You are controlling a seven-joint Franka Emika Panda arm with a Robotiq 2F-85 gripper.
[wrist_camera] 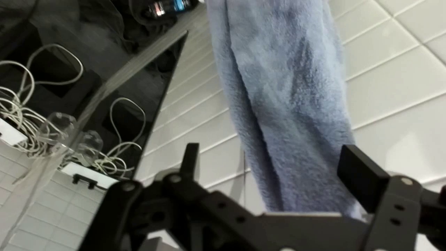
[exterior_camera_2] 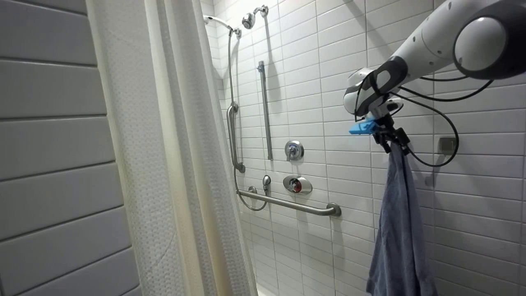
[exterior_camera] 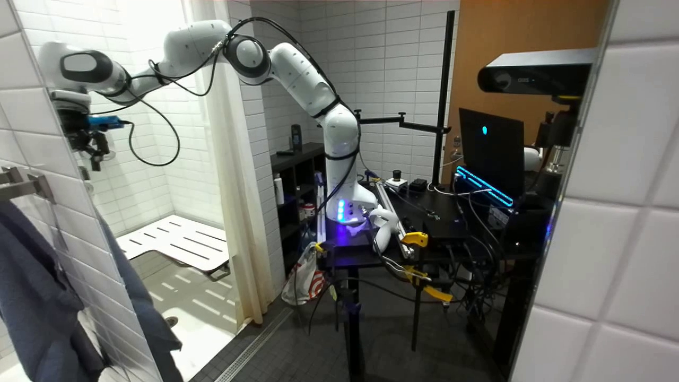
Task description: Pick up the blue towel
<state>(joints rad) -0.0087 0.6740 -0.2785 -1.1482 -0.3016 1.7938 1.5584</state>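
1. Wears a smooth white casing (exterior_camera: pixel 299 74), built up in rounded, tubular sections.
2. Carries broad dark grey joint rings (exterior_camera_2: pixel 511 49) around pale, round caps (exterior_camera_2: pixel 480 43).
3. Shows a pale oval panel (exterior_camera: pixel 79 62) framed in dark grey near the wrist (exterior_camera_2: pixel 357 96).
4. Dotted along the casing with small dark recesses (exterior_camera_2: pixel 439 52).
5. Sports thin black cables (exterior_camera: pixel 260 19), cinched to the casing by black straps (exterior_camera: pixel 325 107) and slack in a loose loop (exterior_camera_2: pixel 435 165) by the wrist.
6. Glows at the white base (exterior_camera: pixel 363 198) with a short column of blue lights (exterior_camera: pixel 340 210).
7. Bears a bright blue block (exterior_camera_2: pixel 363 127) just beside the gripper (wrist_camera: pixel 271 164).
8. Turns black at the gripper, with angular linkages (wrist_camera: pixel 216 209), blocky fingers (wrist_camera: pixel 362 177), pale screw heads (wrist_camera: pixel 175 178) and small round holes (wrist_camera: pixel 240 219).
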